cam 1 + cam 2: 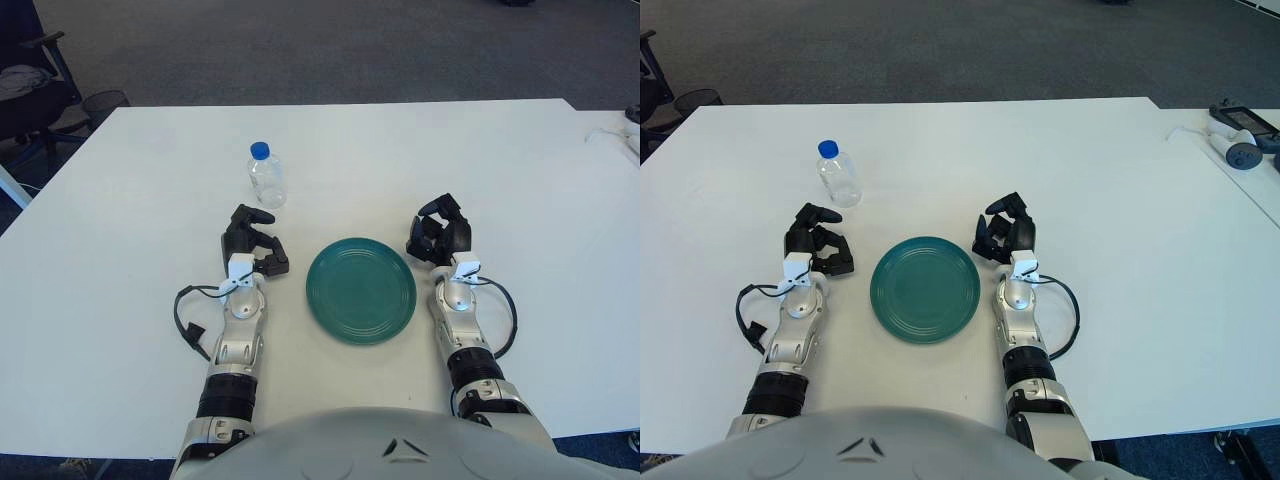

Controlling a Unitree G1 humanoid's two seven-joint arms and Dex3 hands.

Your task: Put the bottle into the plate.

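A small clear bottle (266,176) with a blue cap stands upright on the white table, beyond my left hand. A round green plate (361,290) lies on the table between my two hands, and nothing is on it. My left hand (254,242) shows just left of the plate and a short way in front of the bottle, fingers relaxed and holding nothing. My right hand (439,233) shows at the plate's upper right, fingers relaxed and holding nothing.
The white table (130,260) has its far edge beyond the bottle. A black chair (25,85) and a dark bin (103,102) stand off the back left corner. A grey device with a cable (1238,135) lies at the far right.
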